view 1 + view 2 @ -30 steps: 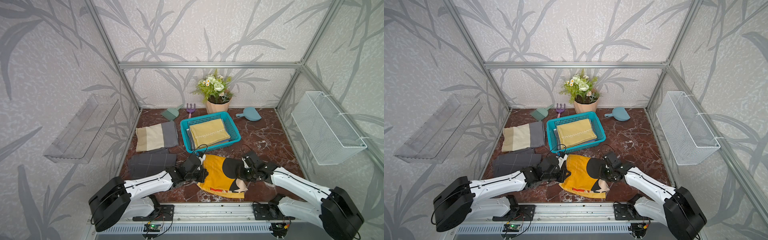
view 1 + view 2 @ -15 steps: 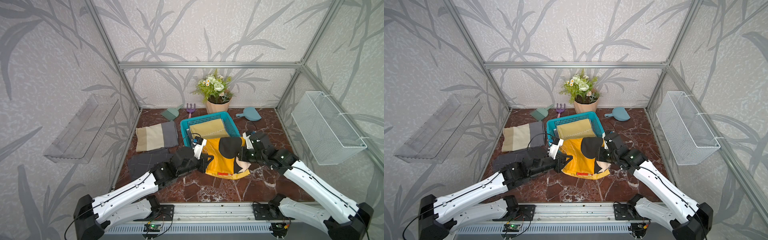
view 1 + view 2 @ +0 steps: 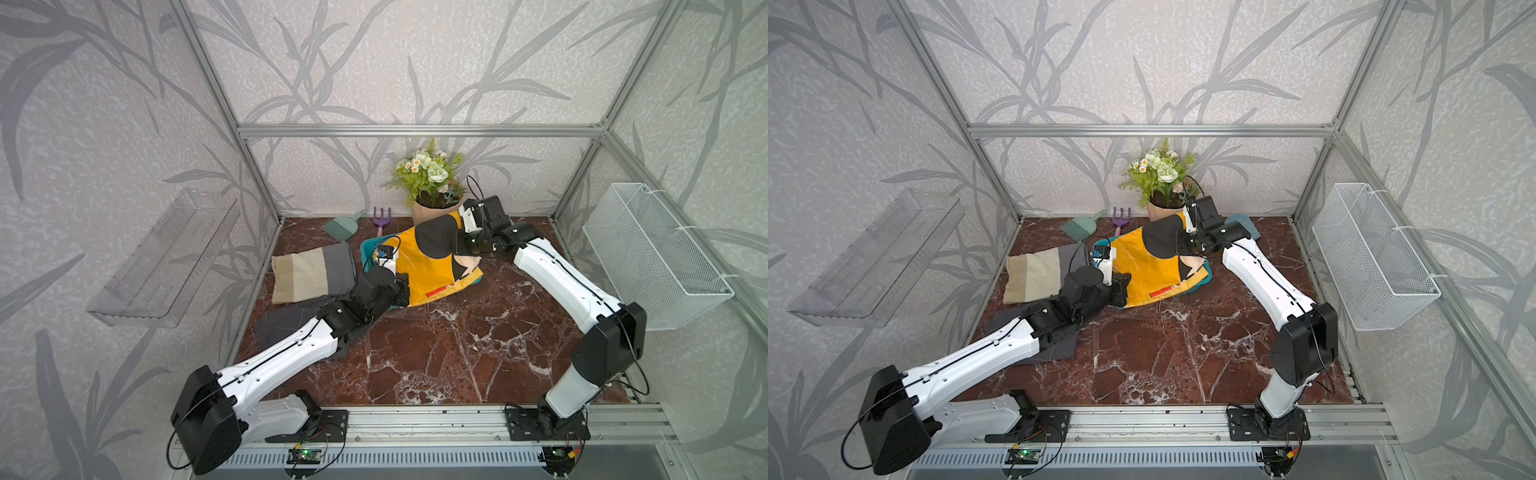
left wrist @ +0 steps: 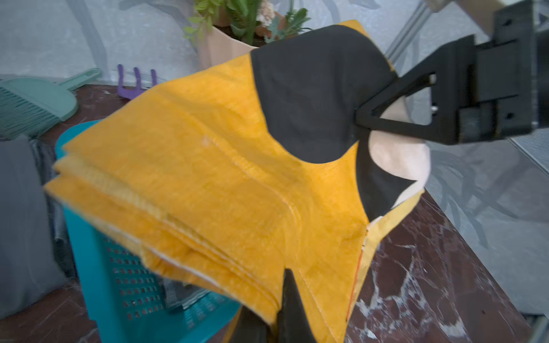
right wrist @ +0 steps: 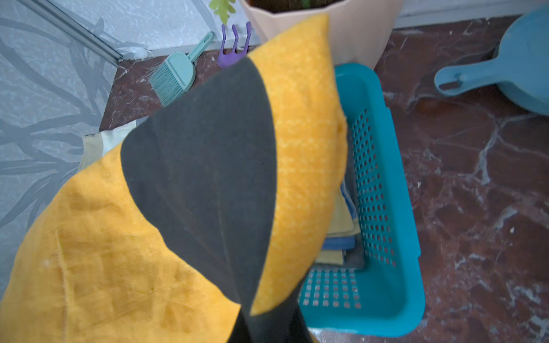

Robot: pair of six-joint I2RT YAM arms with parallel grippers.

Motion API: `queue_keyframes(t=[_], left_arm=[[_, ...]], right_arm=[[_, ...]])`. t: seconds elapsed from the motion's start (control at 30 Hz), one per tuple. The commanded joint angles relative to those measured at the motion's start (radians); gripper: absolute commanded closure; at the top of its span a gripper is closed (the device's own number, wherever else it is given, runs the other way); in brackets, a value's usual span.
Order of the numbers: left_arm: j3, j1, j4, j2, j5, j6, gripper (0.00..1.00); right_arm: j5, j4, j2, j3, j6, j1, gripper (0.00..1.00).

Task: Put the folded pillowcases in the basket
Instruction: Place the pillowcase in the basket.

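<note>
Both arms reach over the red-brown marble tabletop (image 3: 436, 353).

Task item: the folded orange-yellow pillowcase with a black curved patch and a cream patch (image 3: 419, 266) (image 3: 1142, 266) hangs between the two grippers. It is spread over the rectangular teal-blue perforated plastic basket (image 3: 366, 249) (image 3: 1202, 280) and hides most of it. In the left wrist view the stacked folded edges (image 4: 222, 178) sit above the basket's wall (image 4: 98, 267). I cannot tell whether the cloth touches the rim.

Left gripper (image 3: 402, 286) (image 4: 277, 303): fingers clenched on the pillowcase's near-left edge.

Right gripper (image 3: 457, 249) (image 4: 364, 118): fingers pinched on the far-right edge at the black patch. The right wrist view shows cloth running into the closed fingers (image 5: 267, 320).

Basket contents: folded pale yellow and blue cloths (image 5: 338, 234) lie inside, under the pillowcase (image 5: 89, 252).

Surroundings:
- A folded beige-and-grey cloth (image 3: 311, 274) lies just left of the basket.
- A dark grey cloth (image 3: 291, 320) lies nearer, partly under the left arm.
- A green hand brush (image 3: 343, 226) and a purple toy rake (image 3: 382, 218) lie near the basket's far-left corner.
- A potted flowering plant (image 3: 428, 178) stands at the far wall.
- A blue scoop (image 3: 1246, 226) shows behind the right wrist.
- A white wire-mesh basket (image 3: 652, 253) hangs on the right wall.
- A clear plastic shelf (image 3: 166, 257) hangs on the left wall.
</note>
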Motion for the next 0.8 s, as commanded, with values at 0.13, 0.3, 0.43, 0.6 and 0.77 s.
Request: queue_keyframes(t=[0.13, 0.3, 0.43, 0.6, 0.77], left_arm=[[0.01, 0.159, 0.179, 0.112, 0.119, 0.058, 1.0], [0.019, 0.2, 0.21, 0.222, 0.174, 0.055, 1.0], [-0.008, 0.206, 0.252, 0.287, 0.2, 0.041, 1.0], [-0.052, 0.207, 0.281, 0.339, 0.211, 0.017, 1.0], [-0.062, 0.208, 0.255, 0.334, 0.203, 0.021, 0.46]], right_arm=[[0.025, -0.026, 0.229, 0.198, -0.087, -0.039, 1.0], [0.025, -0.052, 0.36, 0.299, -0.093, -0.057, 1.0], [0.026, -0.07, 0.428, 0.344, -0.099, -0.063, 1.0], [0.036, -0.153, 0.502, 0.401, -0.104, -0.064, 0.76], [0.065, -0.161, 0.498, 0.385, -0.105, -0.064, 0.31]])
